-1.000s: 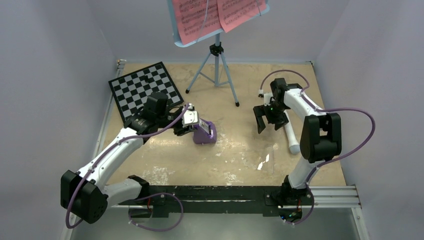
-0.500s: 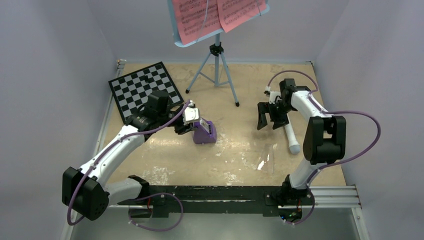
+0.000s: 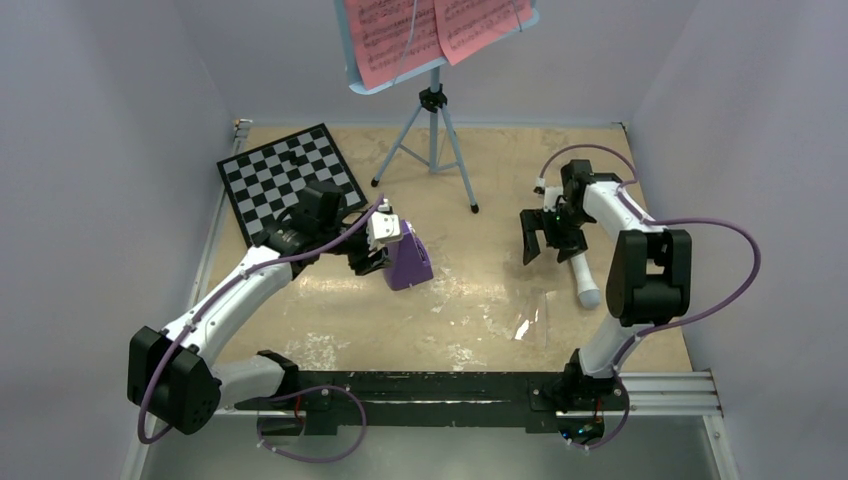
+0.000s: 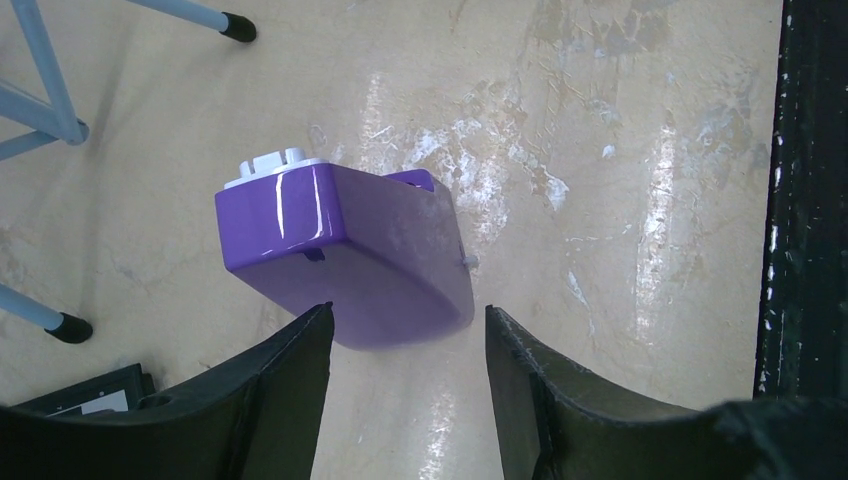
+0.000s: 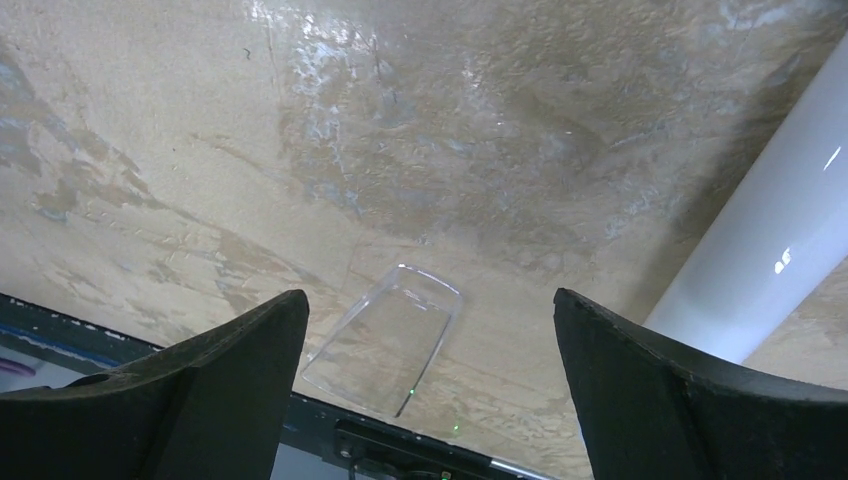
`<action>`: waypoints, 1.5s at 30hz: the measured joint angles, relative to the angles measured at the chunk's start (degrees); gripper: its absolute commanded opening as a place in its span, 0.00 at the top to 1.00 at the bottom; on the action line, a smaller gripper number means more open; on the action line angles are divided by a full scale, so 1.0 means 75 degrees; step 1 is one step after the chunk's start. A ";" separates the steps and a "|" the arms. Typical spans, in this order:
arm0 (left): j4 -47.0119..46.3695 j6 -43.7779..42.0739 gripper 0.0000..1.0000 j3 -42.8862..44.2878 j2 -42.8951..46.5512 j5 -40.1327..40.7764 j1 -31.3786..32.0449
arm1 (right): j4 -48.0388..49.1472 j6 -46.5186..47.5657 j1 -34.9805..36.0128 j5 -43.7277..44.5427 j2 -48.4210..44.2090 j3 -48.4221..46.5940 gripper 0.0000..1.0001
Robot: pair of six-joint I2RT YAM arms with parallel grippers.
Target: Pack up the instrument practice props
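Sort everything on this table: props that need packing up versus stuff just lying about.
To pack:
- music stand
- pink pages
- white tube
- purple wedge
- clear cover, lying apart from the wedge

Just lying about:
- chessboard

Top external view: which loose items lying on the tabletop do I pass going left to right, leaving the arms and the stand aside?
chessboard → purple wedge → clear cover → white tube
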State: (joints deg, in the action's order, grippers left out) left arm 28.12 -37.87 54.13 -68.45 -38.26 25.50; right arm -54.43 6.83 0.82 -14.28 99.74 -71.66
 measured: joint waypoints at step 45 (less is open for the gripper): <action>-0.0495 0.0417 0.34 -0.0003 -0.0003 0.0041 0.0000 | 0.0044 0.1169 0.0755 0.2130 -0.0201 -0.0073 0.05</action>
State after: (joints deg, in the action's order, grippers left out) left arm 24.40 -34.74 54.11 -68.47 -37.95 25.50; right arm -54.11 15.59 6.48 1.69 98.24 -72.20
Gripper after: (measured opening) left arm 0.657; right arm 0.943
